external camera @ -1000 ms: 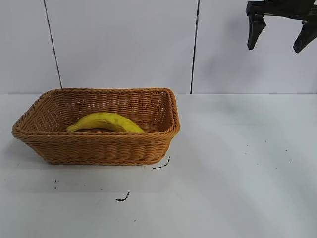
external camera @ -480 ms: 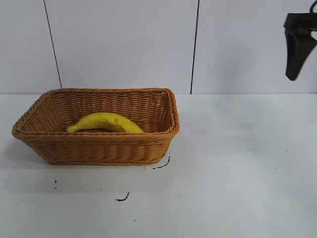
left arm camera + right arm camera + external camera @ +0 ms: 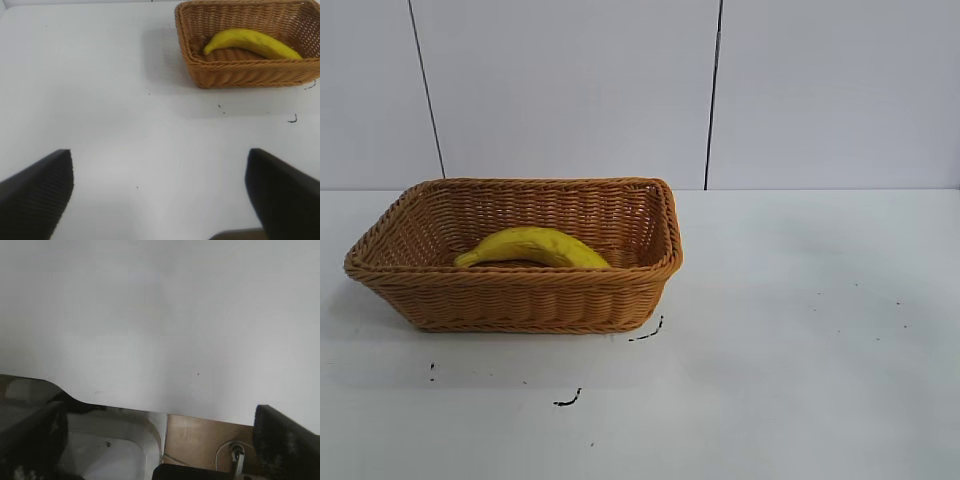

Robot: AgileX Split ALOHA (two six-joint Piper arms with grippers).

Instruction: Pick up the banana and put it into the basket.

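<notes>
Banana (image 3: 532, 246) lies inside basket (image 3: 520, 297); both pincers (image 3: 159, 192) (image 3: 160, 440) wide, empty, clear of it; task judged complete, nothing further needed.

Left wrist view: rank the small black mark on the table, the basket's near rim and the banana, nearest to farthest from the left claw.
1. Black mark, on the table before the basket.
2. Basket's near rim, just past it.
3. Banana, inside the basket.
The open left claw hangs over bare table.

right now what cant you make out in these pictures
- Banana: its right end is hidden behind the basket front wall in the exterior view.
- Left gripper: the left wrist view's edge cuts its open fingers, tips only.
- Right gripper: absent from the exterior view; fingers cut by the right wrist view's edge.
</notes>
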